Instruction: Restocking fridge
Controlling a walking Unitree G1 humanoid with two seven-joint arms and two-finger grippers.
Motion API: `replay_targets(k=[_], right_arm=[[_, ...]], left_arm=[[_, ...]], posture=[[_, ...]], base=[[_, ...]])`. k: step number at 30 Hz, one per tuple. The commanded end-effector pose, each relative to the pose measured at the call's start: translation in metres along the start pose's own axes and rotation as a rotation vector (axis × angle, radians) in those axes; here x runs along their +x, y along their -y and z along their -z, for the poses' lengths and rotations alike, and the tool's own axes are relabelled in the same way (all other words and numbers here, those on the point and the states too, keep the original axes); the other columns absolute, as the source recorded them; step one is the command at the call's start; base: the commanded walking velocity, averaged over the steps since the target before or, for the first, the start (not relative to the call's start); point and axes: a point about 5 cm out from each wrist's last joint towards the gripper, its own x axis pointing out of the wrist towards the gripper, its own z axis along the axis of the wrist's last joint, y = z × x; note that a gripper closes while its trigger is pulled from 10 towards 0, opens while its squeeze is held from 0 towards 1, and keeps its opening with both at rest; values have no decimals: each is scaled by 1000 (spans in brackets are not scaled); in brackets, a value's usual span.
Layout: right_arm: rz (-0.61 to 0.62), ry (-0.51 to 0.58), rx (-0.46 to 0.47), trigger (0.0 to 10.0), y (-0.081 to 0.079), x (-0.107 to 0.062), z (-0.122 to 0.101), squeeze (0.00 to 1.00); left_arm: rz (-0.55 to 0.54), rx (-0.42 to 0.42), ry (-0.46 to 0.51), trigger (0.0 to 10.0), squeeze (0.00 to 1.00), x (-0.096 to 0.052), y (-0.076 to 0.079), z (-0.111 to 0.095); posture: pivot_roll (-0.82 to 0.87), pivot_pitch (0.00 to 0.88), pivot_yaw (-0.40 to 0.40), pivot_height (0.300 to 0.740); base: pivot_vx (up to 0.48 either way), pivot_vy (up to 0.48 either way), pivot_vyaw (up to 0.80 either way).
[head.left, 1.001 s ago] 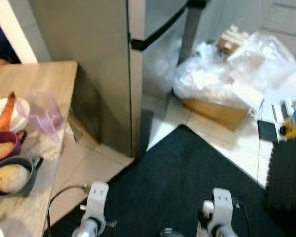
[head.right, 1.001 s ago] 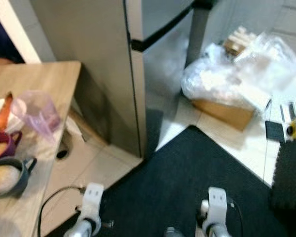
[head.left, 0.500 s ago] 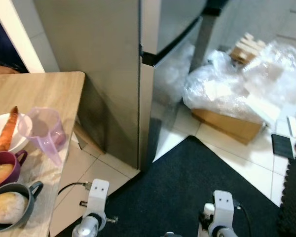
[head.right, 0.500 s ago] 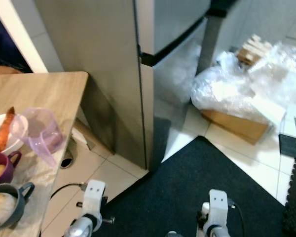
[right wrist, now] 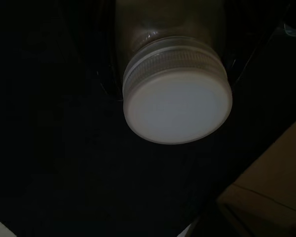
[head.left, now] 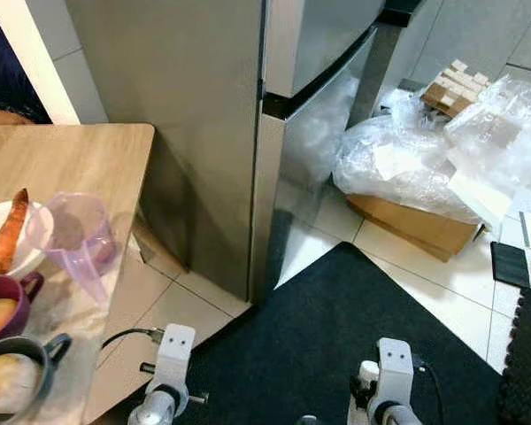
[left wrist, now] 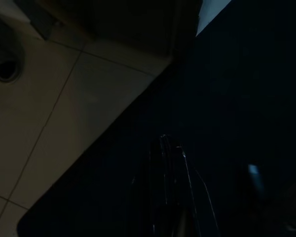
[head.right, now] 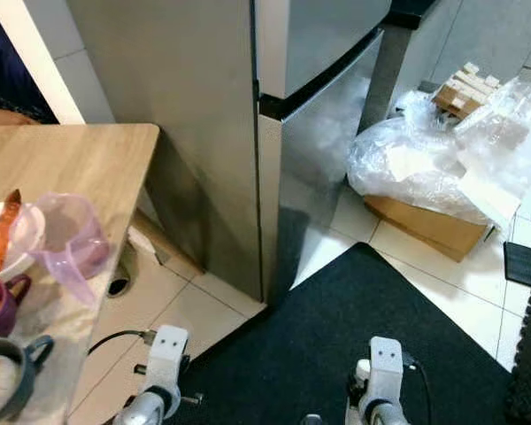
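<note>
Dark mat [right wrist: 49, 123]; right hand's [right wrist: 172, 79] jar [right wrist: 177, 106] body hidden.

The room is evenly and brightly lit from above, both eye views sharp with no motion blur. Soft sheen runs down the steel fridge [head.left: 310, 106], and its side falls into shade beside the table [head.left: 80, 159]. The plastic wrapping [head.left: 434, 150] on the far right glares white. Both wrist views are very dark and grainy; only a pale jar lid [right wrist: 177, 106] catches light.
</note>
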Motion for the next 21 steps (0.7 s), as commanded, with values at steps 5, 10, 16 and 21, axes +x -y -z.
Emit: replay_targets(k=[5,10,16,21], right_arm=[[10,-18,-33,10000,7,-2,3,0],[4,-21,-63,10000,8,-1,2,0],[1,-14,-56,10000,7,-1,0,0],[10,-9,-41,10000,7,0,-1,0]], left_arm=[[-83,-54,-27,10000,0,-3,-8,7],[-93,-61,-19,10000,0,-4,-10,7],[-110,-18,-32,10000,0,-5,-13,9],[-148,-16,16,10000,0,-4,-19,2]], posture=[[-121,117,8,740],[-120,114,5,740],[-120,109,3,740],[-119,108,2,740]], base=[[0,0,0],[0,0,0],[0,0,0],[155,0,0]])
